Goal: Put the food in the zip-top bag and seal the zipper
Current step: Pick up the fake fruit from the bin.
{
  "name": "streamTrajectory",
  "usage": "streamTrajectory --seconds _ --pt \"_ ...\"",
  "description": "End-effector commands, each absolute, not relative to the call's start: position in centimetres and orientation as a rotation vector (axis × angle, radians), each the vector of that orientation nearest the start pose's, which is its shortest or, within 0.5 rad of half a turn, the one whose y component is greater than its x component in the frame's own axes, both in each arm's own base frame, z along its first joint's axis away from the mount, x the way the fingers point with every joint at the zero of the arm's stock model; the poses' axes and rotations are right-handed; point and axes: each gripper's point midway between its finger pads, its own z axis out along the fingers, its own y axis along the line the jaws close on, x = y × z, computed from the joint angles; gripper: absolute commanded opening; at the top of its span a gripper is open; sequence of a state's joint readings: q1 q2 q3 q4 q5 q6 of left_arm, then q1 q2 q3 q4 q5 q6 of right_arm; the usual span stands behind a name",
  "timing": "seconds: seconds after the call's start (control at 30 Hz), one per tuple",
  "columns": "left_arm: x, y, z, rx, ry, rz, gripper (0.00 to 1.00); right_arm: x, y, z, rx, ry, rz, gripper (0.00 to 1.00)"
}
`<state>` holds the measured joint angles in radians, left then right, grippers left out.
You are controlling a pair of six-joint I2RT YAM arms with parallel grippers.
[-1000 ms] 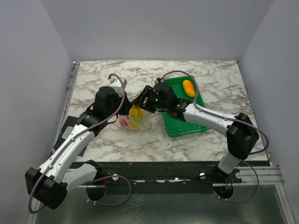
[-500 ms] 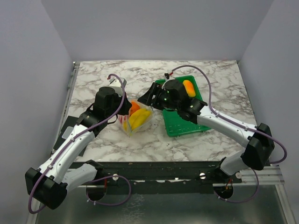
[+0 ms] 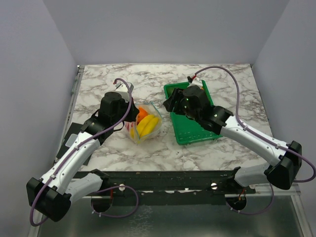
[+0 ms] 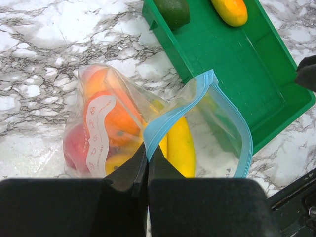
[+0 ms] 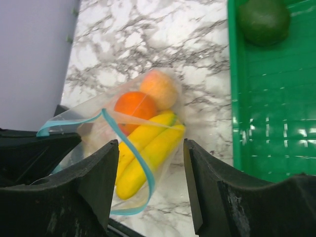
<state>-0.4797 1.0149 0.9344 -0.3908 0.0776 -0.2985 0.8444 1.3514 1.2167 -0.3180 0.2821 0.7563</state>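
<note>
While left end effector (image 4: 147, 154) clamps zipper (image 4: 238, 132) on bag (image 4: 98, 123), we should steer right end effector (image 5: 150, 148), fingers apart, to green fruit (image 5: 264, 19) in tray (image 5: 276, 123), keeping mouth wide.

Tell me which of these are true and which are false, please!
1. The zip-top bag is sealed shut. False: its mouth gapes wide open.
2. The left claw pinches the bag's blue zipper. True.
3. The right claw is holding a banana. False: it is open and empty, and the banana lies inside the bag.
4. A dark green fruit lies in the green tray. True.
5. An orange is inside the bag. True.
</note>
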Motion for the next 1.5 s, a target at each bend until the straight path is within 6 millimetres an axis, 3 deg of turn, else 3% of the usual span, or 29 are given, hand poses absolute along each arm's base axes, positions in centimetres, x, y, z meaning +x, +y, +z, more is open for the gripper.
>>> streamTrajectory --seconds 0.0,0.33,0.8,1.0,1.3,1.47 --pt "28.4 -17.3 23.4 0.219 2.049 -0.547 0.0 31.1 26.3 26.9 0.087 2.034 0.488 0.59" --pt "28.4 -17.5 23.3 0.226 2.054 -0.552 0.0 34.8 22.6 25.3 0.064 2.077 0.282 0.6" --pt "28.3 -17.4 23.4 0.229 2.052 -0.554 0.0 41.8 23.9 20.5 0.047 2.238 0.414 0.68" --pt "28.3 -17.5 23.4 0.231 2.05 -0.555 0.0 45.0 23.7 18.4 0.036 2.281 0.451 0.81" --pt "28.4 -17.4 23.4 0.23 2.051 -0.55 0.0 49.3 23.3 14.4 0.02 2.355 0.483 0.83" --pt "28.4 -17.4 23.2 0.23 2.057 -0.543 0.0 50.9 24.1 12.1 -0.031 2.393 0.522 0.83"
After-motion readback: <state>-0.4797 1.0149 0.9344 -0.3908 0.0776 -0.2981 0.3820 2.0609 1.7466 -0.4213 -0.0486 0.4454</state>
